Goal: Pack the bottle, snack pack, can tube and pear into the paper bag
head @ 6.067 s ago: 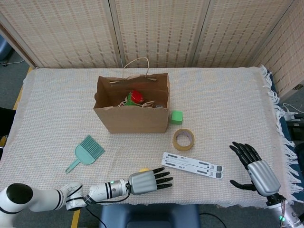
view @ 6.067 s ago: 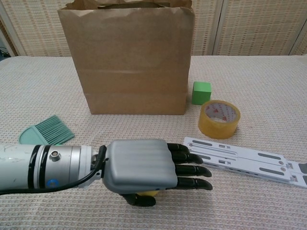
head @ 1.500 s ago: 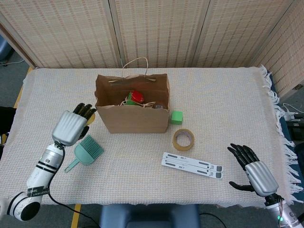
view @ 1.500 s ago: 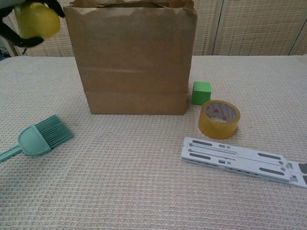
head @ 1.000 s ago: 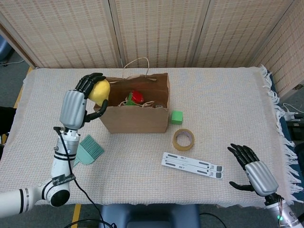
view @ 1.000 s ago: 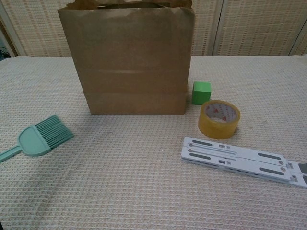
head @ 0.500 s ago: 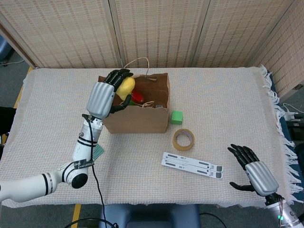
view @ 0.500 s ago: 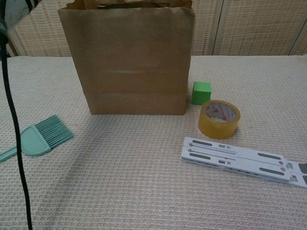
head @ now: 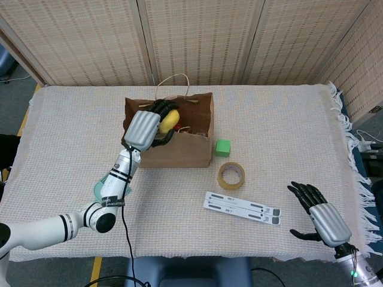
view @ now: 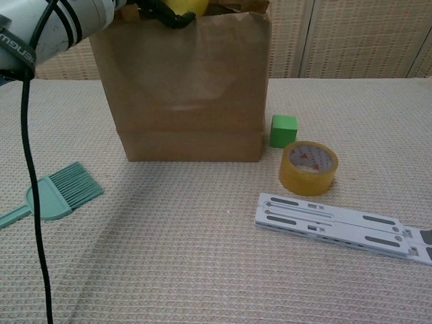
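The brown paper bag (head: 179,154) (view: 189,94) stands upright at the table's middle, its mouth open. My left hand (head: 147,128) holds the yellow pear (head: 169,120) over the bag's open mouth. In the chest view the pear (view: 185,6) peeks out at the bag's top rim, with dark fingers (view: 167,15) around it. The hand hides part of the bag's contents. My right hand (head: 320,218) hovers open near the table's front right corner, holding nothing.
A green cube (head: 222,147) sits right of the bag, a roll of tape (head: 231,176) in front of it. A flat white-grey folding stand (head: 242,208) lies nearer the front. A teal brush (view: 52,196) lies left of the bag, partly under my left arm.
My left hand has carried the pear from the front table edge up past the bag's left side to over its mouth. The right hand stayed in place.
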